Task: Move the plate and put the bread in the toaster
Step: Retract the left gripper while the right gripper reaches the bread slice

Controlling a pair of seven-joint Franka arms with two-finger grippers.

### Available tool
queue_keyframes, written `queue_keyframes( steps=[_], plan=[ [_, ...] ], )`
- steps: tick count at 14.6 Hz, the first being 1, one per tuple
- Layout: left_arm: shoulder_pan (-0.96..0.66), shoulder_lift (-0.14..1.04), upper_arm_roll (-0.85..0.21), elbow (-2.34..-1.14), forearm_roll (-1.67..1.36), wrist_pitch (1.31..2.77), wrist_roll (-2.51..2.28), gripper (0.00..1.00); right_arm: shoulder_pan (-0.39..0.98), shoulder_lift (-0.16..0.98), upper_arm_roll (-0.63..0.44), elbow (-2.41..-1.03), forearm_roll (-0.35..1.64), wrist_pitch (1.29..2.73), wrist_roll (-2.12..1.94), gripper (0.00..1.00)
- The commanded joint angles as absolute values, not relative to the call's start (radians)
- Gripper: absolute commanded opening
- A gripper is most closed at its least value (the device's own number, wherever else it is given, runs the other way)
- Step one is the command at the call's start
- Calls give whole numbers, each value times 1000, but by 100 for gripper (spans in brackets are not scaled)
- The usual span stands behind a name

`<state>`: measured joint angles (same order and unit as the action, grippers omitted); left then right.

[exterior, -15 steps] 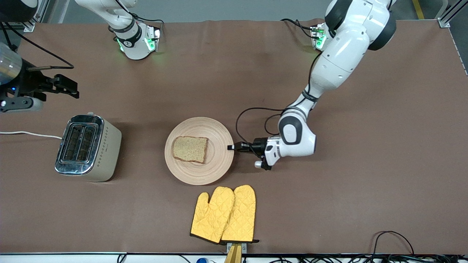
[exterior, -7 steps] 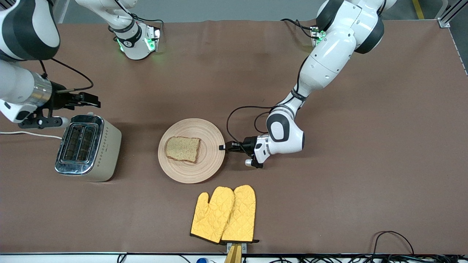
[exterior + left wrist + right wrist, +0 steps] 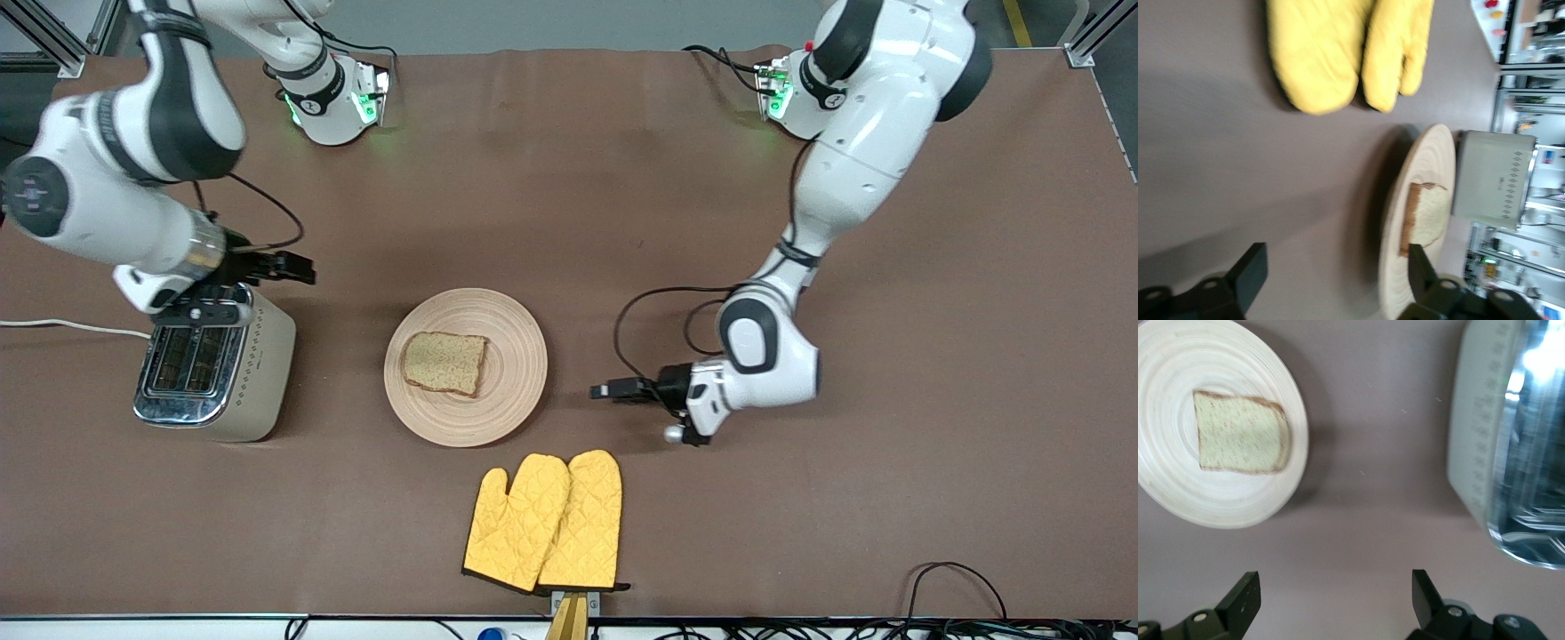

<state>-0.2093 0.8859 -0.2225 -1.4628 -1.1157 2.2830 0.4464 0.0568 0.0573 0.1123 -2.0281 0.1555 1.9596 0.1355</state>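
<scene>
The toaster [image 3: 213, 364] stands toward the right arm's end of the table, its white cord [image 3: 71, 327] trailing off the edge; the right wrist view adds its chrome top [image 3: 1531, 447] and the bare tabletop between it and the plate. The right gripper [image 3: 298, 268] hangs over the toaster's farther end, the arm bent low from its base, fingers [image 3: 1238, 600] spread wide and empty. The plate [image 3: 516, 356] lies mid-table with the bread [image 3: 444, 362] flat on it. Yellow oven mitts [image 3: 544, 520] rest nearer the front camera. The left gripper [image 3: 609, 389] is low over the table beside the plate, clear of its rim, forearm level, fingers [image 3: 1248, 273] parted around nothing.
</scene>
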Motion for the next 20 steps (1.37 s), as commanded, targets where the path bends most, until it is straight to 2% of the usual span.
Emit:
queue_keyframes(
  steps=[1, 5, 9, 12, 14, 16, 20],
  plan=[
    [-91, 723, -224, -1583, -859, 2185, 370, 100, 106, 61, 110, -2115, 190, 2113, 190, 100],
    [28, 611, -224, -1582, -519, 2040, 270, 100, 178, 211, 110, -2118, 190, 2343, 276, 100],
    [70, 451, -224, -1569, -143, 1938, 183, 100, 192, 305, 110, -2092, 245, 2428, 279, 96],
    [121, 382, -224, -1496, -66, 1809, 166, 100, 225, 343, 109, -2071, 262, 2456, 346, 85],
    [136, 345, -219, -1441, -60, 1732, 91, 100, 230, 353, 109, -2059, 262, 2459, 351, 69],
    [155, 296, -221, -1422, -20, 1720, 0, 100, 232, 367, 109, -2046, 262, 2462, 351, 55],
    [155, 148, -221, -1449, 9, 1611, -15, 100, 233, 402, 109, -2045, 259, 2517, 348, 52]
  ],
)
